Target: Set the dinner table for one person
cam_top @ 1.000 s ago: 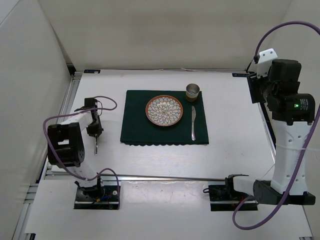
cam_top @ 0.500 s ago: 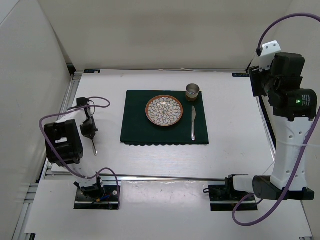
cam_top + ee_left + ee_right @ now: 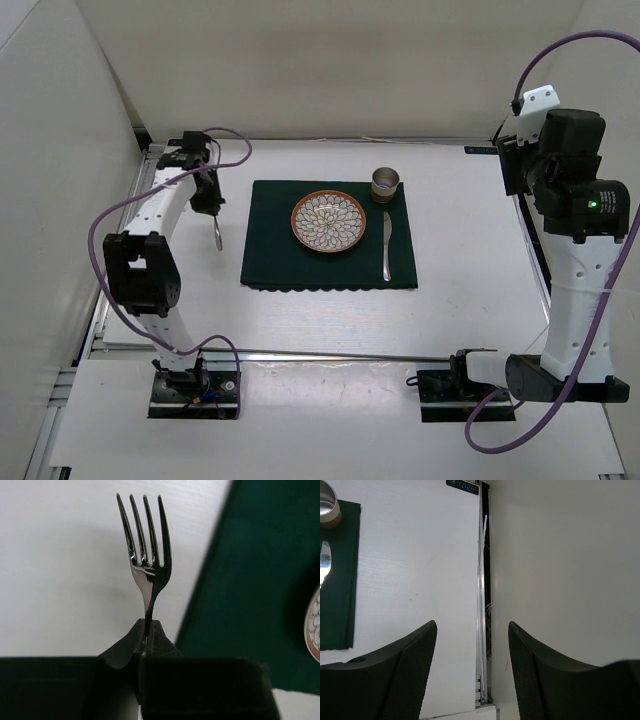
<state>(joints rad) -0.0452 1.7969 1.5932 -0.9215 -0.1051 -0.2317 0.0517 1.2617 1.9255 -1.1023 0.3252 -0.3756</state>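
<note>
Fork (image 3: 147, 555) sits clamped by its handle in the left gripper (image 3: 147, 639), tines out, just off the nine o'clock edge of the green placemat (image 3: 270, 255). I'd lay it flat on bare cloth at the plate's (image 3: 329, 221) nine o'clock, parallel to the knife (image 3: 386, 245). The white dinner table (image 3: 460, 230) looks matte and walled in. The right gripper (image 3: 472, 672) hangs parted and empty at its three o'clock edge.

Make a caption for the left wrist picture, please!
Left gripper holds a fork over the white table, beside the green placemat.
</note>
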